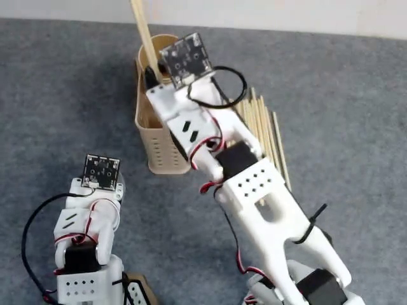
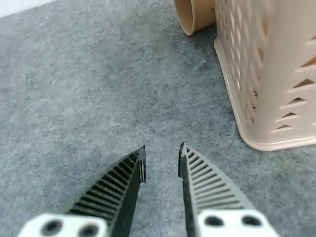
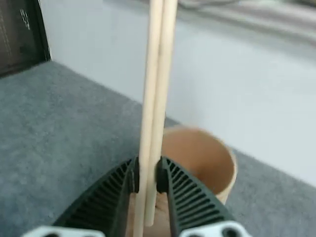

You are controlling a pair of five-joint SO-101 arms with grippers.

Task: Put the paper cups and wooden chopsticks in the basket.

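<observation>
A beige slotted basket (image 1: 159, 143) (image 2: 269, 74) stands on the grey mat. A brown paper cup (image 1: 166, 43) (image 2: 193, 15) (image 3: 200, 158) rests against its far end, outside it. My right gripper (image 1: 151, 77) (image 3: 147, 173) is above the basket's far end, shut on a pair of wooden chopsticks (image 1: 144, 32) (image 3: 157, 89) that point up and away past the cup. More wooden chopsticks (image 1: 266, 130) lie in a loose pile to the right of the basket, partly hidden by the right arm. My left gripper (image 2: 162, 157) is low over the bare mat, near-left of the basket, open and holding nothing.
The left arm (image 1: 86, 222) is at the near left, with its wrist camera board (image 1: 102, 170) over its gripper. Grey mat (image 1: 57, 95) lies open to the left of the basket and on the far right. A pale wall borders the mat's far edge.
</observation>
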